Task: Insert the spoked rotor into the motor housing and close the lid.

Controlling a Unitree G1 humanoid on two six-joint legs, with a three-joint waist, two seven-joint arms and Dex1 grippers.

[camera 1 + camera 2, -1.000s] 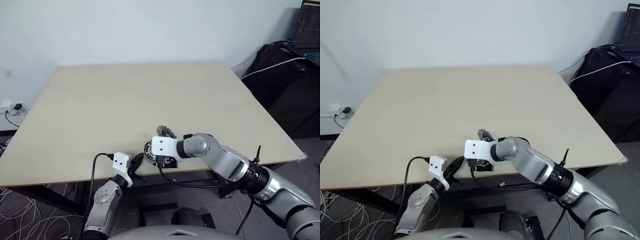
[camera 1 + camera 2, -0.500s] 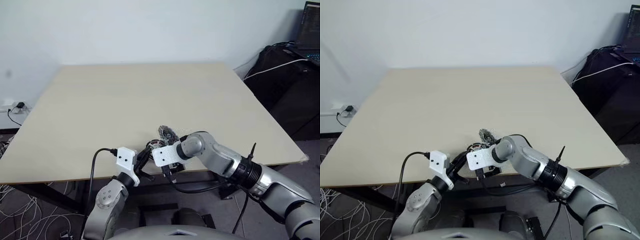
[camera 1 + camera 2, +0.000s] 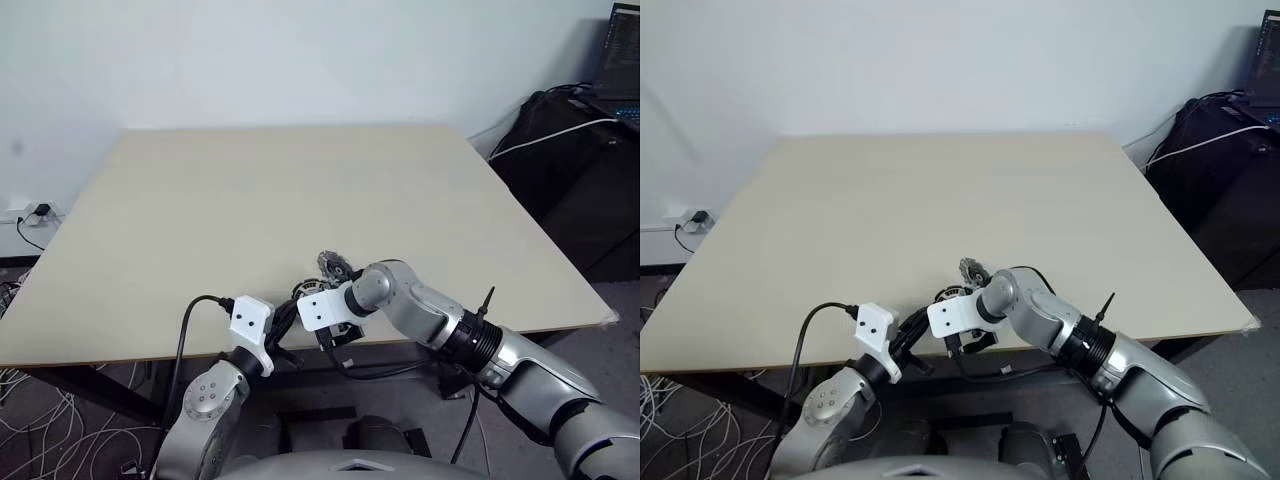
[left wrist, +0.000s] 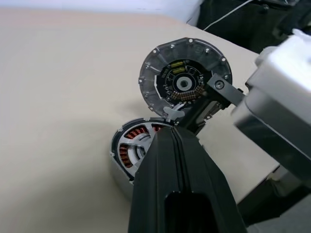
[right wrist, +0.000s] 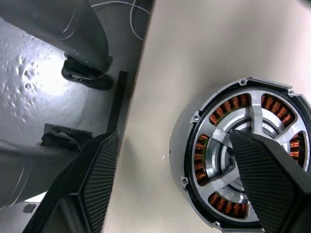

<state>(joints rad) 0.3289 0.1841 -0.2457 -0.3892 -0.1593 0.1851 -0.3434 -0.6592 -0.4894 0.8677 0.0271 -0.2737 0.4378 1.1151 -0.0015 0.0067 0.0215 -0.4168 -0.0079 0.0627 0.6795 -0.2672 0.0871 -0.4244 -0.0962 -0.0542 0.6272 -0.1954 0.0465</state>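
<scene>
Fingers (image 5: pixel 99 174) of the right gripper (image 5: pixel 177 172) are standing wide apart and gripping nothing, one hanging over the middle of the motor housing (image 5: pixel 179 145) and the other reaching past its side toward the table's near edge. The spoked rotor (image 5: pixel 255 114) is lying inside the housing, its silver spokes crossing the ring of copper windings, which are showing through the gaps, so the insertion is looking done as far as these views tell; whether it is fully seated I cannot tell. The lid (image 4: pixel 184 80) is not yet on: it is standing tilted on its edge just behind the housing, its dark centre facing back toward the robot, with one right finger just beside it, touching or not I cannot tell. The left gripper (image 4: pixel 172 141) is hovering close by the housing's left side with its fingers (image 4: pixel 165 162) pressed together and carrying nothing. All of this is sitting near the front edge of the pale wooden table (image 3: pixel 250 200). What is remaining, in my judgement, is taking hold of the lid, laying it flat over the housing and pressing it shut.
</scene>
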